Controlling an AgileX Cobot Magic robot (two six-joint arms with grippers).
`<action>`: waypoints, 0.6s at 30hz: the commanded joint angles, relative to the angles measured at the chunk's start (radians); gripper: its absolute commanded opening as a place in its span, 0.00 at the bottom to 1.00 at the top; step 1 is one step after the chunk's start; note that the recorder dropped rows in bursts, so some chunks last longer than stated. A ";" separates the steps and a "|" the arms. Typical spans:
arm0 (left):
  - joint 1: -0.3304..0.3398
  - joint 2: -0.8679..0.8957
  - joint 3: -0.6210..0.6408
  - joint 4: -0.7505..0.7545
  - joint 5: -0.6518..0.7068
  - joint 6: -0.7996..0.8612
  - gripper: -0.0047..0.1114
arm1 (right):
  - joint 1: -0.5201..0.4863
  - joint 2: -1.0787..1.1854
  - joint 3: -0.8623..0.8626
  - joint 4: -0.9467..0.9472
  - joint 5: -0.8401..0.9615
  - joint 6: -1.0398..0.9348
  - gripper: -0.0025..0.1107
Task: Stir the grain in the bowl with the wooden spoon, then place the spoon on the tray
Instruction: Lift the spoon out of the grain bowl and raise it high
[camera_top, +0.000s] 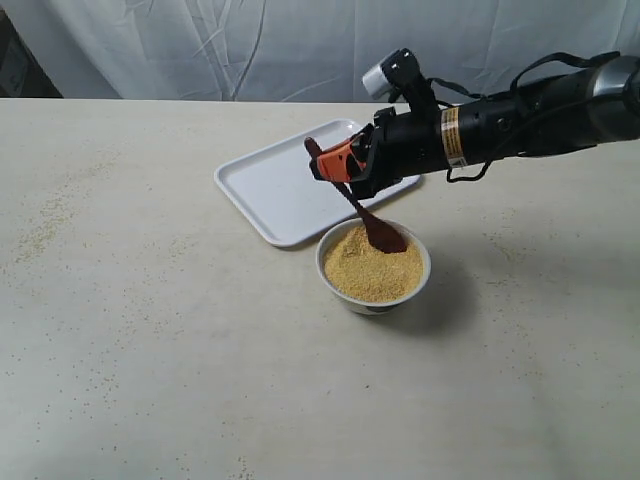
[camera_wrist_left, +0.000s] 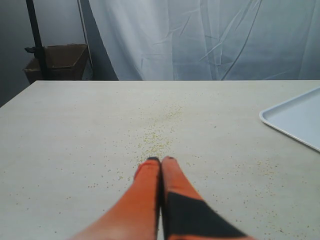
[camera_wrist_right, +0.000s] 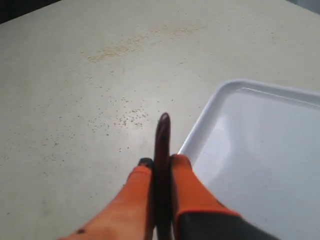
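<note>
Pale worktop (camera_top: 150, 330) fills the foreground, speckled with stray granules (camera_top: 45, 230). Nearest the exterior camera stands one small round white ceramic bowl (camera_top: 352, 300), heaped with fine yellow-golden grain (camera_top: 365, 275). One glossy dark reddish-brown wooden spoon (camera_top: 362, 212) leans into it, its oval head sunk in the grain on the side toward the tray and its thin handle slanting up and away.

Above the bowl's far rim, the right end effector (camera_top: 328, 163) is clenched on the upper handle, which the right wrist view shows pinched between the two orange fingers (camera_wrist_right: 187, 182) with the handle tip poking past them. Just behind the bowl lies one flat white rectangular plastic tray (camera_top: 280, 190) with nothing on it. A white draped cloth (camera_top: 200, 50) closes off the back.

The left end effector (camera_wrist_left: 161, 161) hovers well above the worktop off to the side, pressed together on nothing.

Stirring looks to be the step in hand. Next would come sweeping the head through the grain without flicking it over the rim, then lifting clear and carrying the spoon back to the tray.
</note>
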 joint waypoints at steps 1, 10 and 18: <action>0.004 -0.004 0.003 0.002 -0.014 0.000 0.04 | -0.003 0.028 -0.002 -0.005 -0.128 0.024 0.06; 0.004 -0.004 0.003 0.002 -0.014 0.000 0.04 | -0.005 -0.083 -0.002 0.009 -0.068 0.022 0.06; 0.004 -0.004 0.003 0.002 -0.014 0.000 0.04 | 0.019 -0.037 -0.002 -0.005 0.061 0.073 0.06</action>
